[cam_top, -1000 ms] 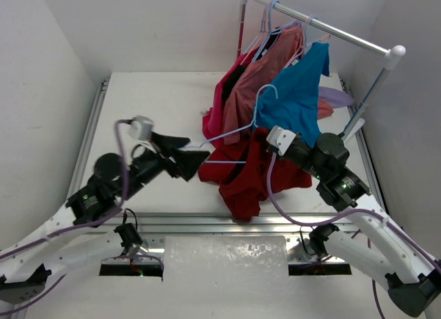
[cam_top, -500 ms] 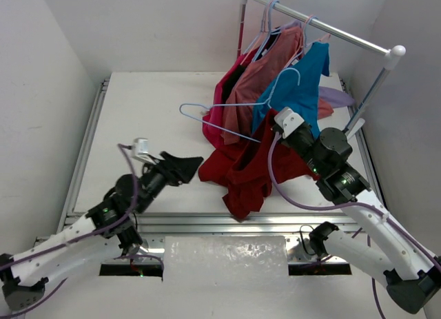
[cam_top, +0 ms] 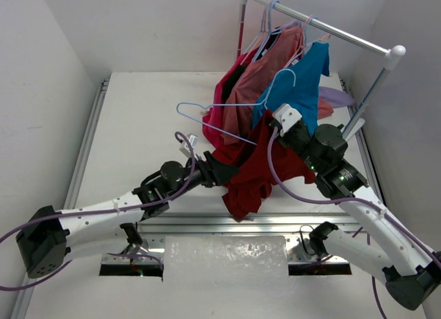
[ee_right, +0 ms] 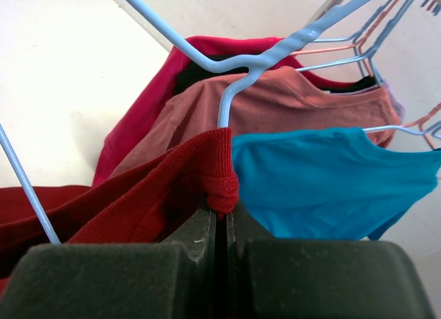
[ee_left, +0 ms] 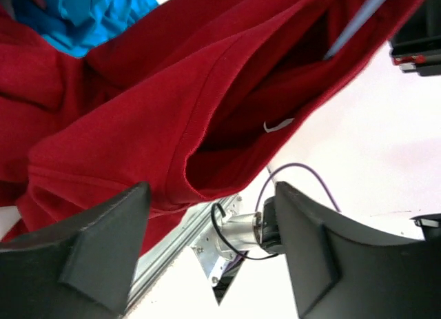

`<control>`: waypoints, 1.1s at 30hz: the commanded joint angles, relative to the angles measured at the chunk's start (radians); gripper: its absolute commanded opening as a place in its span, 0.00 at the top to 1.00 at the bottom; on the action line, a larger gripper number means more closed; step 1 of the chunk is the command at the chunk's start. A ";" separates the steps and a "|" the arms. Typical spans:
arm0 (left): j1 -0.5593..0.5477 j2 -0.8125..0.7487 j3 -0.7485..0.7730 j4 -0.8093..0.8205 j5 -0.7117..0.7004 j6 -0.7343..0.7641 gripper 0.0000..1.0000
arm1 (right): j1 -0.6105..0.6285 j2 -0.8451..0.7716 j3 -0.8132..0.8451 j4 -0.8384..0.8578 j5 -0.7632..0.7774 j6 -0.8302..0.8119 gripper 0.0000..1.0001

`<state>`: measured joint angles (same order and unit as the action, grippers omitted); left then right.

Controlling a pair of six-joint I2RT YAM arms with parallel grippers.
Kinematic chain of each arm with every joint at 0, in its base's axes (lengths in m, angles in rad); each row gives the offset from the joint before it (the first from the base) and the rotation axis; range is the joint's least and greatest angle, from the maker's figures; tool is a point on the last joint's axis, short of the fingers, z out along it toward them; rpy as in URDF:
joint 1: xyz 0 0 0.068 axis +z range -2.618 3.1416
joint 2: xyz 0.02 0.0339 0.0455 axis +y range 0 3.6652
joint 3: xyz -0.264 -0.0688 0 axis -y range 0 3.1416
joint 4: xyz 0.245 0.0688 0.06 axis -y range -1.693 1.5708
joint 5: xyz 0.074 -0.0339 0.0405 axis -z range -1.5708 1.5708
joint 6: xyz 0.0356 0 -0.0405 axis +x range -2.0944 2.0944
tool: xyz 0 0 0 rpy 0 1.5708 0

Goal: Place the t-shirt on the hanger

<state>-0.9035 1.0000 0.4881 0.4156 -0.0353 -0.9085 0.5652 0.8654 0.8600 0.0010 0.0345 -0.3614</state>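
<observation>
— Where is our t-shirt [cam_top: 251,174]?
— It's lifted over the counter [cam_top: 138,112]. Our right claw [ee_right: 222,219] is clamped on its collar beside the hanger [ee_right: 275,52], probably to steady both for threading.
— And our left claw [ee_left: 210,250]?
— Its fingers are spread apart at a gaping opening in the shirt. White walls close us in, with a crowded rack [cam_top: 324,28] behind.
</observation>
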 commanded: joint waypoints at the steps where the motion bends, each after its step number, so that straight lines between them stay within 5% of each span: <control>1: -0.005 0.032 0.024 0.103 0.031 -0.027 0.32 | -0.002 -0.008 0.059 0.059 -0.031 0.047 1.00; 7: -0.005 0.091 0.041 0.106 0.031 -0.029 0.46 | -0.001 -0.014 0.057 0.060 -0.054 0.070 1.00; 12: -0.002 0.101 0.033 0.100 -0.014 -0.017 0.43 | -0.001 -0.029 0.045 0.065 -0.071 0.076 1.00; 13: -0.002 0.098 0.035 0.100 -0.018 -0.006 0.47 | -0.001 -0.031 0.045 0.063 -0.073 0.079 1.00; 14: -0.002 0.098 0.038 0.095 -0.021 -0.001 0.61 | -0.001 -0.034 0.045 0.067 -0.079 0.082 1.00; 15: -0.002 0.097 0.037 0.097 -0.023 -0.001 0.58 | -0.001 -0.034 0.045 0.067 -0.084 0.082 1.00; 17: 0.000 0.080 0.033 0.098 -0.018 0.005 0.27 | -0.001 -0.035 0.047 0.067 -0.090 0.085 1.00; 18: -0.002 0.069 0.032 0.095 -0.018 0.010 0.24 | -0.001 -0.032 0.048 0.062 -0.088 0.084 1.00; 33: 0.008 0.044 0.012 0.071 -0.078 0.008 0.29 | -0.002 -0.026 0.073 0.042 -0.122 0.116 1.00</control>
<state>-0.9024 1.0180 0.4889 0.4511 -0.1059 -0.9043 0.5652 0.8520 0.8688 -0.0158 -0.0624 -0.2756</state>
